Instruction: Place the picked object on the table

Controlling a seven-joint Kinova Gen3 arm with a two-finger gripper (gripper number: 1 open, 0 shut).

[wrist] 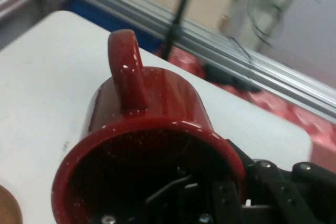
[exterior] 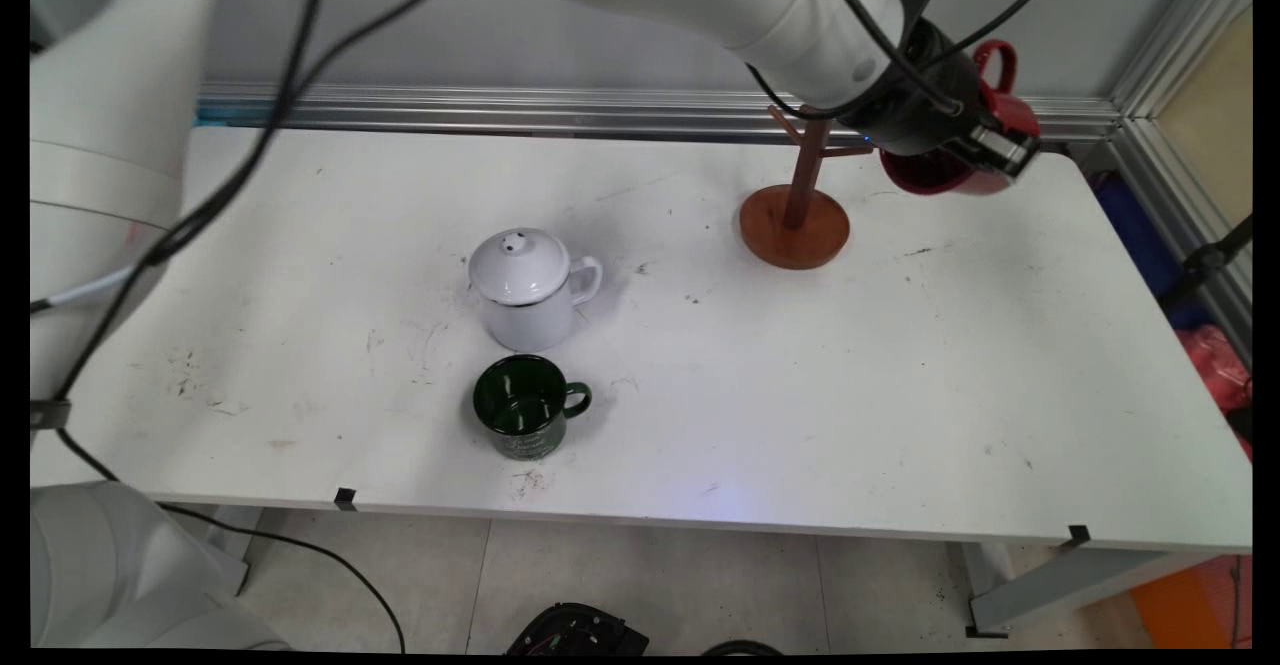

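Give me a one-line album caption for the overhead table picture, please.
Gripper holds a red mug aloft beside a wooden mug tree; white teapot and green mug stand mid-table.

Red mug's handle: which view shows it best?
The hand view: the red mug's handle stands out whole against the white table. In the main view the mug is partly behind the gripper; only the handle's loop shows above it.
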